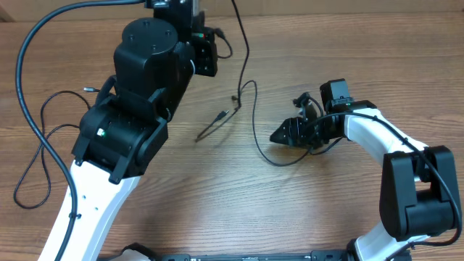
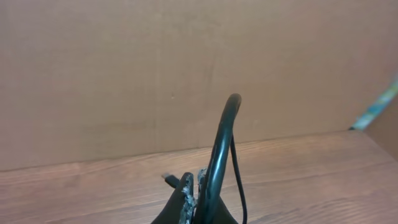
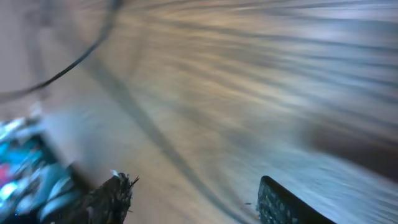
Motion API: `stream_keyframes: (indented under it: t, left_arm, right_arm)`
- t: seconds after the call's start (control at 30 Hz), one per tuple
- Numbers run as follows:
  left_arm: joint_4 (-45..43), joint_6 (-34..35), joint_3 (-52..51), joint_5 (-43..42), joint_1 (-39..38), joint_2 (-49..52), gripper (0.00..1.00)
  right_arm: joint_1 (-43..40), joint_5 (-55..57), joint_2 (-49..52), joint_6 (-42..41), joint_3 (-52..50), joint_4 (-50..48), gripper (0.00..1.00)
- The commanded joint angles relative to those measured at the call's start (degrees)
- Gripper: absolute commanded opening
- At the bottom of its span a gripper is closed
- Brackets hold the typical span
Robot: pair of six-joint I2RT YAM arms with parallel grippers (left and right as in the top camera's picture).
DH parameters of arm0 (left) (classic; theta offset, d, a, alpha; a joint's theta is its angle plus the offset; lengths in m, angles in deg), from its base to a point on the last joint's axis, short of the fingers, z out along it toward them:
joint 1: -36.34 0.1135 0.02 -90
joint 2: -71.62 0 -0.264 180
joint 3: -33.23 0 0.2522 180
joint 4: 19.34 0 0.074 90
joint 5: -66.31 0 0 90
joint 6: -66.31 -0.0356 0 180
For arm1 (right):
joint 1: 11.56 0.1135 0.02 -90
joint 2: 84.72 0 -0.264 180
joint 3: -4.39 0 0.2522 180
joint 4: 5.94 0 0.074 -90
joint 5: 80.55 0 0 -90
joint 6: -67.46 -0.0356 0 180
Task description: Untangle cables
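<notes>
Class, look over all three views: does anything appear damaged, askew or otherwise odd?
One fingertip of the right gripper looks frayed and ragged at its edge. The left gripper pinches a cable that arches upward. Nothing spilled.

The cables [image 1: 253, 123] are plain black on my table's [image 1: 217, 203] brown wood grain. My left arm [image 1: 87, 210] and right arm [image 1: 370, 134] — white links, black joints.

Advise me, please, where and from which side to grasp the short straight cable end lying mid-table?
I'd grip the short cable end just behind its plug, coming straight down with jaws across it: it lies flat and diagonal, apart from the neighbouring loop.
</notes>
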Motion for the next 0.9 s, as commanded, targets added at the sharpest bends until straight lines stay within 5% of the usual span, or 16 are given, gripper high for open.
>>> stream_keyframes:
  t: [0.0, 0.17, 0.43, 0.87]
  left_arm:
    - [-0.44, -1.14, 0.87, 4.35, 0.09, -0.59, 0.04]
    - [-0.09, -1.14, 0.87, 12.83, 0.09, -0.70, 0.04]
    - [6.47, -0.26, 0.85, 28.30, 0.09, -0.68, 0.04]
    - [11.82, 1.60, 0.85, 35.69, 0.24, -0.68, 0.04]
  right_arm:
    - [0.07, -11.21, 0.15, 3.61, -0.37, -2.32, 0.63]
    - [0.44, -11.26, 0.15, -10.25, -0.37, -7.41, 0.58]
    - [3.85, -10.27, 0.15, -13.66, -0.37, -10.36, 0.45]
    - [15.63, 24.04, 0.15, -30.86, -0.37, -17.66, 0.46]
